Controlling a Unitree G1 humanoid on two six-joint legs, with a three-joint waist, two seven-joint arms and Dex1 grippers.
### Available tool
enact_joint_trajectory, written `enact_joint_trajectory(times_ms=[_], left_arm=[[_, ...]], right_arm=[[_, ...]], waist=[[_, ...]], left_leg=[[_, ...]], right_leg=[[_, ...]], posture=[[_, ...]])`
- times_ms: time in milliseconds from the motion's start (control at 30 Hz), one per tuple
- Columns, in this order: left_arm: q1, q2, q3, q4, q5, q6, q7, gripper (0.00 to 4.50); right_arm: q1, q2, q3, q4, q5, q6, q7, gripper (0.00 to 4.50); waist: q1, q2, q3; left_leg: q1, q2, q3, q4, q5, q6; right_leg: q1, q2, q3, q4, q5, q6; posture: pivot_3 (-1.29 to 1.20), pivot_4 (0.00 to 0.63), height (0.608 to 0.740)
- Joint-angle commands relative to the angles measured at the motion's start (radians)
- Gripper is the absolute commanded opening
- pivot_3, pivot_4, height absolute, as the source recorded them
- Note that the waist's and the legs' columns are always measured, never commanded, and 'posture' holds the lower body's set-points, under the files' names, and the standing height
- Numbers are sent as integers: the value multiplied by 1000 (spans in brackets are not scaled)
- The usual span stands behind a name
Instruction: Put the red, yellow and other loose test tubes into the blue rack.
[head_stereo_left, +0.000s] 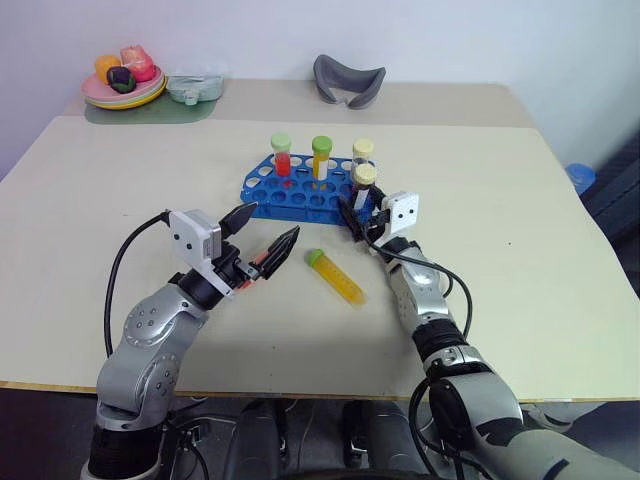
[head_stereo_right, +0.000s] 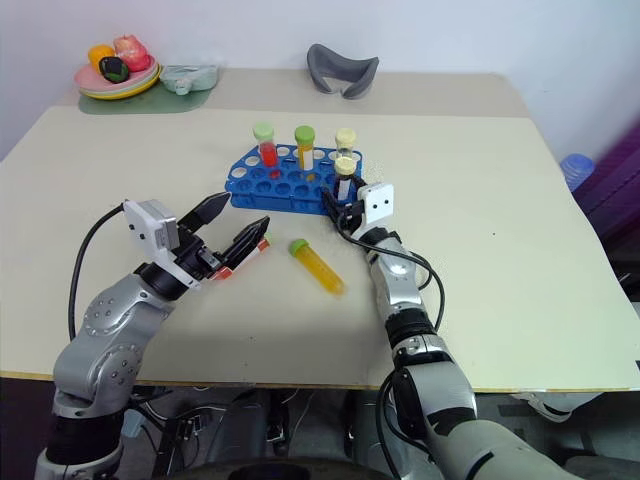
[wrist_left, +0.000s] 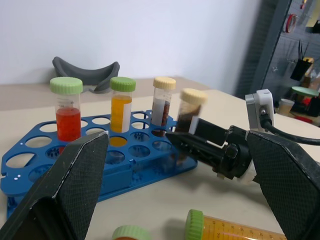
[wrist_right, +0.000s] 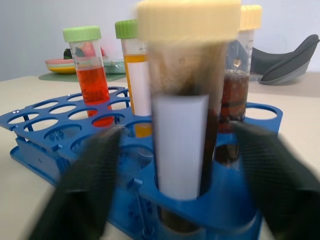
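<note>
Standing upright in the blue plastic test-tube rack (head_stereo_left: 300, 190): a green-capped tube of red liquid (head_stereo_left: 282, 155), a green-capped tube of yellow liquid (head_stereo_left: 321, 157), a cream-capped tube with dark contents (head_stereo_left: 362, 155) behind, and another cream-capped dark tube (head_stereo_left: 365, 184) in the rack's near right corner. Lying loose on the beige tabletop (head_stereo_left: 530, 270) just in front of the rack: a green-capped tube of yellow liquid (head_stereo_left: 335, 276), flat on its side. Also loose, left of that one and in front of the rack: a red tube (head_stereo_right: 250, 252), resting on the table under the left gripper's (head_stereo_left: 262, 235) black fingers, spread wide apart and pinching nothing. Right gripper (wrist_right: 170, 185) at the rack's near right corner, fingers parted on either side of the corner dark tube, apart from it. Well behind the rack, at the table's far edge: a grey curved holder (head_stereo_left: 349, 80). Far left of the rack, in the back corner: a plate of toy fruit (head_stereo_left: 123, 78) and a pale lidded dish (head_stereo_left: 196, 86) on a green mat (head_stereo_left: 150, 109).
</note>
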Motion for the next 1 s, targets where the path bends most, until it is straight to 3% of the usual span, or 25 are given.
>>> enact_joint_trajectory(times_ms=[33,333,467,667,833,1000], left_arm=[[-9,4,0,-42,-15,0,1,4500],[13,13,20,-27,-9,-21,-15,4500],[31,55,82,-3,-11,-38,-44,4500],[72,166,158,36,-11,-48,-133,4500],[95,258,170,62,-49,-10,-239,4500],[118,349,135,97,-56,-9,-384,4500]], right_arm=[[-5,7,-9,-53,11,-22,1,4426],[67,-62,10,-286,38,70,89,4426],[144,-171,-7,-474,64,258,117,4426],[274,-430,-62,-849,240,805,176,4426],[205,-610,-52,-1147,330,1302,87,4426],[13,-536,-14,-1331,536,1853,-4,4426]], waist=[[0,0,0],[2,0,0],[4,0,0],[3,1,0],[-4,2,0],[-2,3,0]], left_leg=[[0,0,0,0,0,0],[0,0,-1,0,0,0],[0,0,-3,0,0,0],[0,0,-4,0,0,0],[2,0,-4,-1,0,0],[2,1,-4,-3,0,0]], right_leg=[[0,0,0,0,0,0],[0,0,0,0,0,0],[0,0,0,0,0,0],[0,0,0,0,0,0],[1,0,0,0,0,0],[1,1,0,-1,0,-1]], posture=[[0,150,679],[0,150,679],[0,150,679],[0,150,679],[0,150,679],[0,150,679]])
